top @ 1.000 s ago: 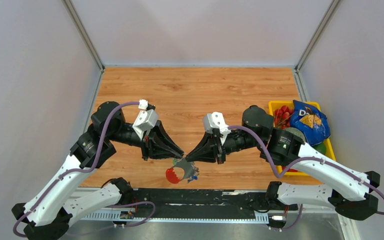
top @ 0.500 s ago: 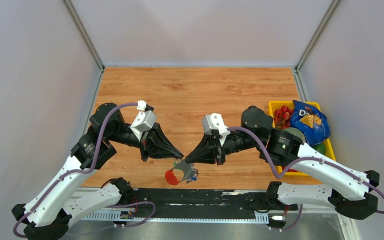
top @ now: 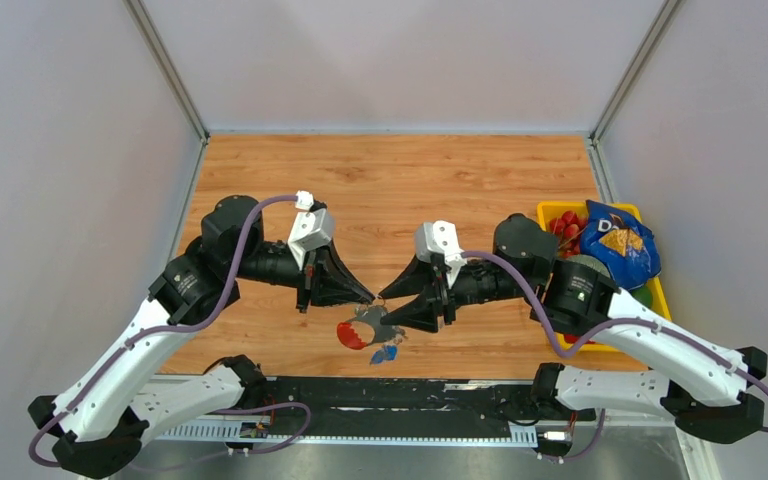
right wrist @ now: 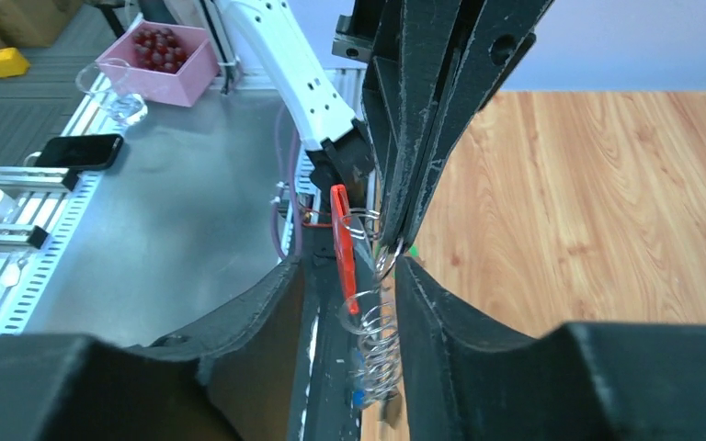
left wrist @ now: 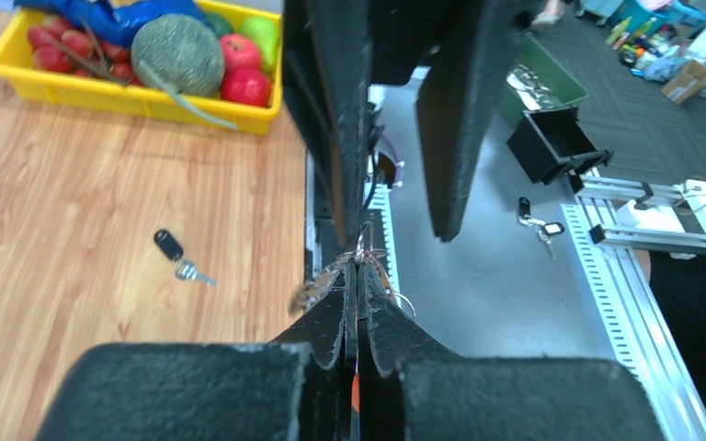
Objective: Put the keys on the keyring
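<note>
My left gripper (top: 368, 297) is shut on the thin metal ring of the keyring (left wrist: 364, 256) and holds the bunch above the table's front edge. The bunch hangs below it: red oval tag (top: 349, 335), grey curved strap (top: 371, 322), blue pieces (top: 384, 352). My right gripper (top: 391, 308) is open, its jaws either side of the hanging bunch; the red tag (right wrist: 341, 246) and a wire coil (right wrist: 378, 342) hang between them. The key (left wrist: 176, 254), black head and short silver blade, lies on the wood in the left wrist view. It is hidden in the top view.
A yellow bin (top: 600, 207) with a blue chip bag, red fruit and a melon stands at the right edge, and it also shows in the left wrist view (left wrist: 129, 97). The table's front edge and metal rail (top: 360, 385) lie just under the bunch.
My right gripper has opened and let go of the bunch. My left arm has shifted right and away from the front edge, carrying the keyring with it.
</note>
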`<state>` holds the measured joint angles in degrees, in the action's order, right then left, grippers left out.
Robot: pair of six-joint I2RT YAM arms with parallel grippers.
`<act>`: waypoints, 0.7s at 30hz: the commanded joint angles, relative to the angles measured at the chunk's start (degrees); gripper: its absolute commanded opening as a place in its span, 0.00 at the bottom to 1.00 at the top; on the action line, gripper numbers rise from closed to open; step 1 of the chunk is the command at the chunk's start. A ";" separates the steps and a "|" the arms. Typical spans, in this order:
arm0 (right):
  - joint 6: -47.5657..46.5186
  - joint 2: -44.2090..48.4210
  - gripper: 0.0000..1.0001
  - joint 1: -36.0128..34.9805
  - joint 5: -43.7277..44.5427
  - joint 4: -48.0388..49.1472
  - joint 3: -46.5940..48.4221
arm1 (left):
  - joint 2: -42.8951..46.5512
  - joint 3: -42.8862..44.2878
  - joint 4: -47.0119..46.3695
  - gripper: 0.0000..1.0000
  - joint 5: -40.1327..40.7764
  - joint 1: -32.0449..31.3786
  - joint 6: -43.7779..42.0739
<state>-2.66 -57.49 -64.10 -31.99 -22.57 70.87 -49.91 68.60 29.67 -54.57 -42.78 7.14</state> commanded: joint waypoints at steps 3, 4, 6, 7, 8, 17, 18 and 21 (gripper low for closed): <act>-1.90 2.91 0.47 -0.16 7.02 -8.38 1.30 | -1.21 5.05 7.56 0.00 6.37 -0.15 -4.55; -1.87 2.85 0.48 -0.18 8.12 -9.29 1.46 | -1.36 5.31 8.06 0.00 6.70 -0.18 -5.08; -1.62 2.31 0.48 -0.15 11.03 -10.81 1.97 | -1.75 5.98 9.28 0.00 6.98 -0.19 -5.69; -1.46 1.91 0.48 -0.15 11.66 -11.48 2.27 | -2.05 6.36 10.10 0.00 6.95 -0.19 -5.93; -1.29 1.44 0.48 -0.15 12.45 -11.93 2.68 | -2.22 6.63 10.56 0.00 7.42 -0.19 -6.26; -1.47 -4.50 0.45 -0.15 15.07 -15.48 8.84 | -4.94 8.54 16.29 0.00 9.74 -0.19 -8.13; -1.77 -5.15 0.45 -0.15 14.99 -15.99 9.62 | -5.11 8.69 16.69 0.00 10.29 -0.26 -8.38; -2.97 -7.02 0.44 -0.02 14.49 -17.93 12.00 | -5.53 9.39 18.44 0.00 11.59 -0.24 -9.45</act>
<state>-3.92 -63.09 -64.10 -18.22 -38.22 78.11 -55.31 74.76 46.02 -44.45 -42.78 0.45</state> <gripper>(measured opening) 0.444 0.008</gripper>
